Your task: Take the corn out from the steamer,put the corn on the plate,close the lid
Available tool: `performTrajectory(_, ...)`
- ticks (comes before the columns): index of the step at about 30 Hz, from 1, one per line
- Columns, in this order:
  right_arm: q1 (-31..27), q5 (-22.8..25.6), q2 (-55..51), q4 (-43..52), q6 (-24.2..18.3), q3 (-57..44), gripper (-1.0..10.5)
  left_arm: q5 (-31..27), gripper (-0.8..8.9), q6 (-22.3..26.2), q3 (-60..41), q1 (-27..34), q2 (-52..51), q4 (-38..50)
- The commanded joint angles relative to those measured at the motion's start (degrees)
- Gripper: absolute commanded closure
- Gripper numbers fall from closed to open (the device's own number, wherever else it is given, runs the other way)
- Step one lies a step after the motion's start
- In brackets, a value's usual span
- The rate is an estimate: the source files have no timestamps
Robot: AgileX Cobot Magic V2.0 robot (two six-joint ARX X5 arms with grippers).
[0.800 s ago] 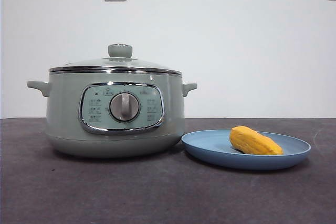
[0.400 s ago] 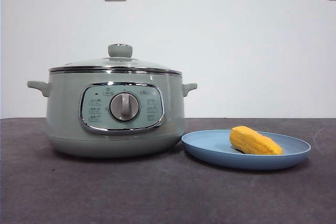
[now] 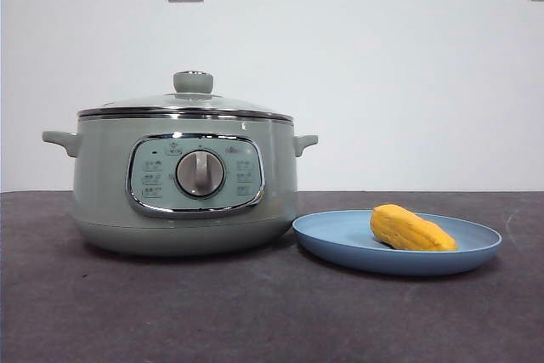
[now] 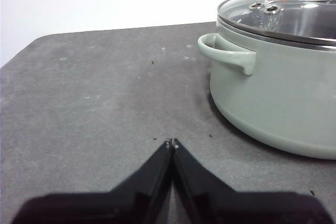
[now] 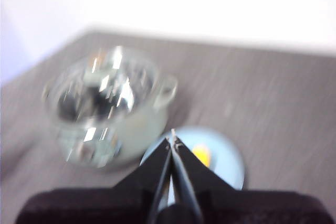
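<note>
corn [image 3: 413,229] lies on the plate [image 3: 340,244], lower right of the front frame; lid [image 3: 187,104] sits on the steamer [image 3: 110,193], centre left. task looks done. left end effector [image 4: 171,142] and right end effector [image 5: 172,139] both closed, empty, clear of everything.

No legible text or labels
</note>
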Motion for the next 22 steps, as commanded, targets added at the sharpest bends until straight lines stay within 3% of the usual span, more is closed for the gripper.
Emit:
performTrajectory(1, -3.4, 1.8, -4.0, 8.3, 0.3, -7.7, 9.5, -0.1, 8.17, -0.4, -0.8, 0.2, -0.2, 0.2)
performTrajectory(7, -7.9, 8.9, -13.6, 28.7, 4.8, -27.7, 9.5, -0.1, 8.17, -0.4, -0.8, 0.2, -0.2, 0.2)
performTrajectory(10, -8.2, 13.6, -17.5, 34.6, 5.5, -35.9, 9.5, -0.1, 8.17, -0.4, -0.8, 0.2, -0.2, 0.2)
performTrajectory(22, -8.2, 14.4, -26.0, 36.0, 7.4, -52.1, 9.5, -0.1, 8.17, -0.4, -0.8, 0.2, -0.2, 0.2)
